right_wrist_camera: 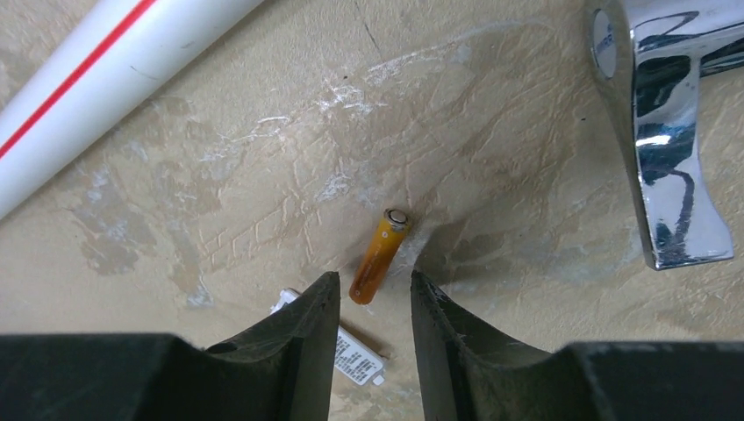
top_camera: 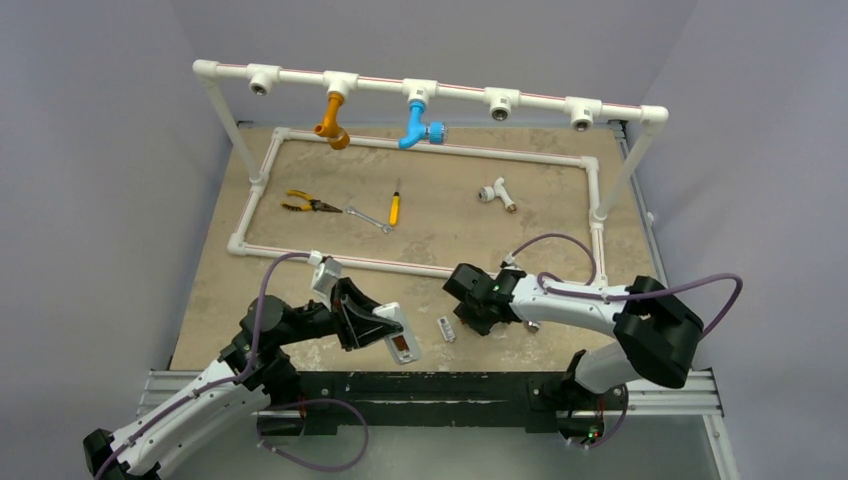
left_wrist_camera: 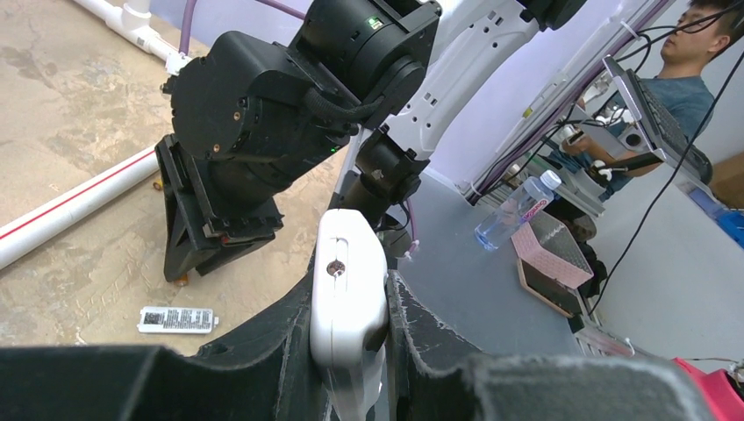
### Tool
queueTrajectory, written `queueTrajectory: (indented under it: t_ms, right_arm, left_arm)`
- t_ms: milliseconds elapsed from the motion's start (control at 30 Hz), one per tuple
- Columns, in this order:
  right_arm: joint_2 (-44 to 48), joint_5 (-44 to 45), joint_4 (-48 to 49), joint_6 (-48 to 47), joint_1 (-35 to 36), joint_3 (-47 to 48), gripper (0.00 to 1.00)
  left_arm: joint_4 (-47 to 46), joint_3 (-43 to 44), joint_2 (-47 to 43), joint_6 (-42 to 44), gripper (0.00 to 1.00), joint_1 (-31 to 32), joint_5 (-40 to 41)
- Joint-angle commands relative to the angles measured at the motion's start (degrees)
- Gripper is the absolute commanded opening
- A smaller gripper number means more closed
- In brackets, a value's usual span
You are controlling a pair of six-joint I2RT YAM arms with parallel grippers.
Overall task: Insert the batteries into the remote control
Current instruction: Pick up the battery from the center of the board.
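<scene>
Now, left claw [left_wrist_camera: 349, 326] clamps the remote control [left_wrist_camera: 348, 276] while right claw [right_wrist_camera: 373, 298], spread apart, frames a battery [right_wrist_camera: 379, 256] on the worktop [right_wrist_camera: 219, 175]; next, likely, a square pinch.

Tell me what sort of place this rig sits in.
Probably a robotics lab. A white pipe frame with an orange tap and a blue tap stands on the table as a mock-up, and the left wrist view shows a man at a laptop.

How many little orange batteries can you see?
1. The battery lies on the table, between the open jaws of the right gripper, not gripped. Another may be hidden under the arms.
</scene>
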State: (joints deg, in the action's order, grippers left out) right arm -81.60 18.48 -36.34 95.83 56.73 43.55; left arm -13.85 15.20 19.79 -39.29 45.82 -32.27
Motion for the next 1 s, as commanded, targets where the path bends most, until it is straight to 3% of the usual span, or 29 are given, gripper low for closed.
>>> queueTrajectory:
  t_ms: [0, 600, 967]
  right_arm:
    - [-1.7, -1.1, 0.0, 1.4, 0.3, 2.7, 0.33]
    - [-3.8, 1.4, -7.2, 0.4, 0.7, 3.5, 0.12]
    - [-4.3, 1.4, -1.7, -24.4, 0.9, 1.1, 0.01]
  left_arm:
    - [-0.7, 0.1, -0.8, 1.6, 0.00, 0.1, 1.4]
    - [0.5, 0.2, -1.4, 2.0, 0.00, 0.1, 2.4]
    - [0.4, 0.4, -0.8, 1.8, 0.00, 0.1, 2.6]
